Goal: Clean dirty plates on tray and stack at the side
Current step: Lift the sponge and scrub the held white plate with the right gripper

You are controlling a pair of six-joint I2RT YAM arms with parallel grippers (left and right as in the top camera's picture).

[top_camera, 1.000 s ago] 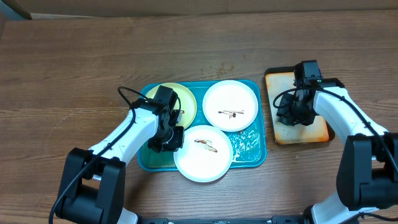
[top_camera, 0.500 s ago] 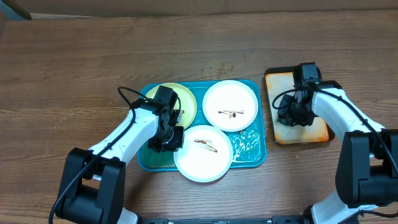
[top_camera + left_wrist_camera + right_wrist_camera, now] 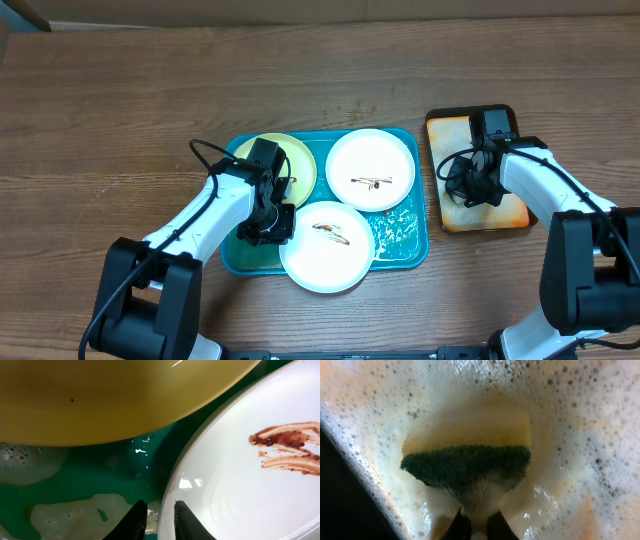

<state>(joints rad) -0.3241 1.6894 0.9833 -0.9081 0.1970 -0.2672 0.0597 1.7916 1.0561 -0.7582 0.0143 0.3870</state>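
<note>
Left gripper (image 3: 156, 522): jaws nearly together, astride the left rim of the front white plate (image 3: 240, 490). This plate overhangs the teal tray's (image 3: 400, 240) front edge. The arm reaches in from the tray's left, wrist pitched down.

Yellow-green plate (image 3: 303, 165): tray back-left. Second white plate (image 3: 371, 168): back-right.

Right gripper (image 3: 476, 527): clamped on a green sponge (image 3: 470, 462) in foam, over the orange tray (image 3: 455, 218) just right of the teal tray.
</note>
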